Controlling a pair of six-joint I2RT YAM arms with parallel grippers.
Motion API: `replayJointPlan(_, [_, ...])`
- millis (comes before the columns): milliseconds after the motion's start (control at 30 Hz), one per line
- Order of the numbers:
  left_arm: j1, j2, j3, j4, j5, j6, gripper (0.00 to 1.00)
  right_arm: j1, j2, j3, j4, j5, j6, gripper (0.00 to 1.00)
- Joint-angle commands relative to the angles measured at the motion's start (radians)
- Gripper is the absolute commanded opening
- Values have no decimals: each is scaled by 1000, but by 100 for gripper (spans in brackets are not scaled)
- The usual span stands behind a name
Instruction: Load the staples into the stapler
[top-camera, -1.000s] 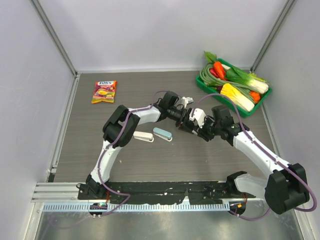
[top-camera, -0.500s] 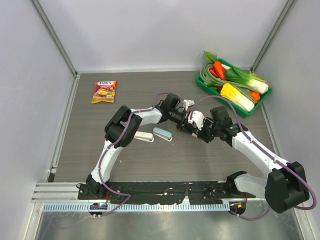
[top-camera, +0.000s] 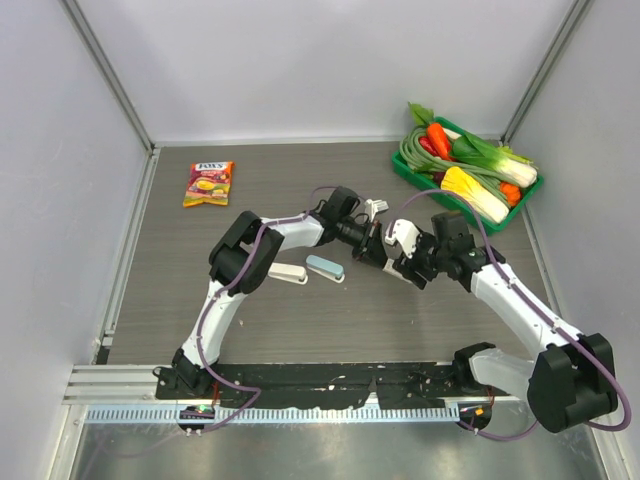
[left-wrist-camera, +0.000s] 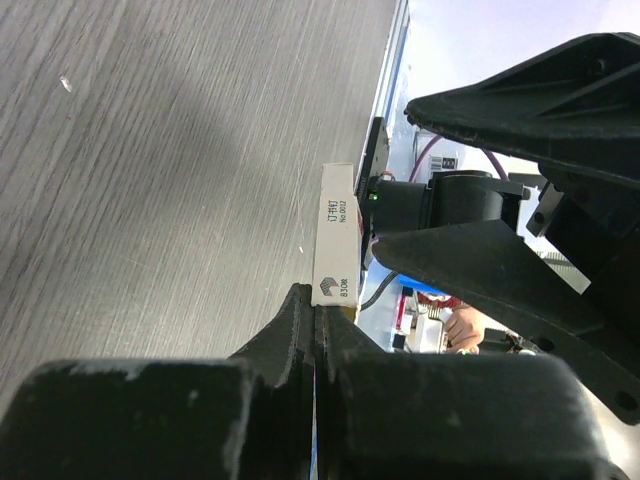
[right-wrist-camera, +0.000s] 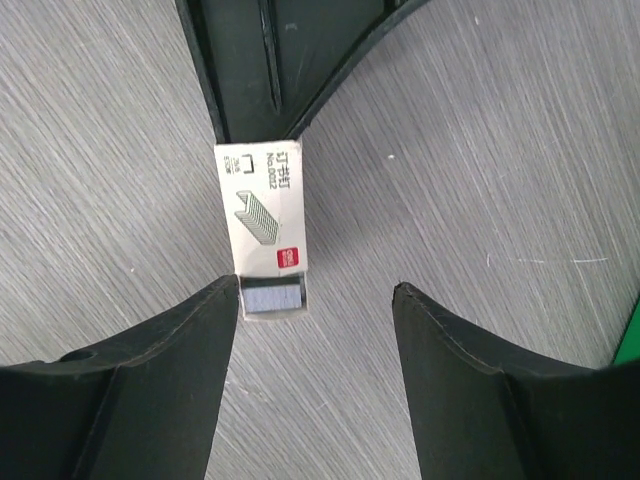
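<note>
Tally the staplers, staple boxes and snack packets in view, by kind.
2 staplers: white stapler, teal stapler
1 staple box
1 snack packet
Total: 4

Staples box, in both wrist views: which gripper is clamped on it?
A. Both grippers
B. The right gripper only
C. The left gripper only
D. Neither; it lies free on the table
C: the left gripper is shut on one end of the staples box, while the right gripper is open, its fingers spread to either side of the other end.
</note>
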Motion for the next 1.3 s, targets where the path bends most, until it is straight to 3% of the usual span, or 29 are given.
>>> replayJointPlan(0, [5, -13, 6, 8, 27, 8, 0, -22, -21, 32, -33, -14, -37, 68])
replayJointPlan(333, [8, -10, 1, 52, 38, -29, 0, -22, 8, 31, -64, -60, -60, 69])
replayJointPlan(600, [17, -6, -11, 92, 49, -56, 0, -22, 64, 19, -16, -3, -52, 68])
replayJointPlan(733, [17, -1, -11, 95, 52, -61, 0, -22, 59, 17, -15, -2, -52, 63])
replayJointPlan(967, [19, 4, -10, 106, 61, -72, 0, -22, 38, -4, 8, 0, -61, 44])
replayJointPlan(1267, [31, 8, -13, 134, 67, -92, 0, -22, 22, -17, 5, -8, -74, 37])
